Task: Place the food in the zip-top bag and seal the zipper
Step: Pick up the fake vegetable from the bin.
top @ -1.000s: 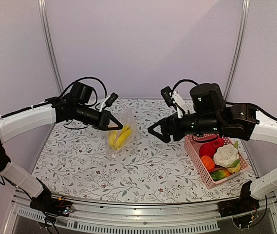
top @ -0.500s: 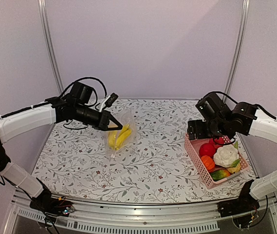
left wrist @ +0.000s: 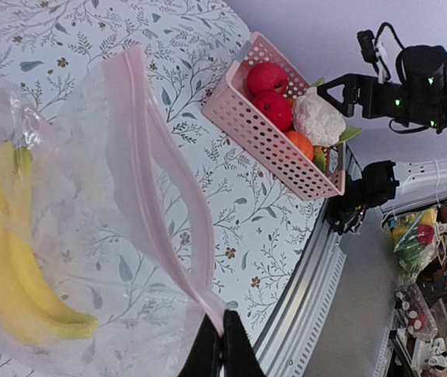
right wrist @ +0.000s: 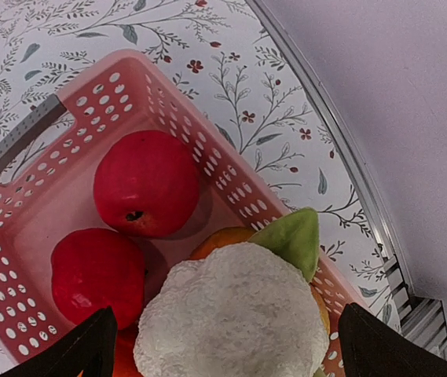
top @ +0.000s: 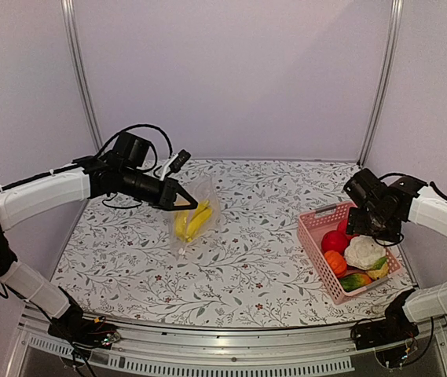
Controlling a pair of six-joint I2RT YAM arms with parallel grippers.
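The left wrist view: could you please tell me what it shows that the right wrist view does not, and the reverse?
Only the left wrist view shows the banana inside the zip-top bag, whose zipper the shut left end effector pinches. Only the right wrist view shows the stem dimple on one of the red fruits, seen from directly above. Both share the pink basket, those red fruits, the cauliflower and the floral table.
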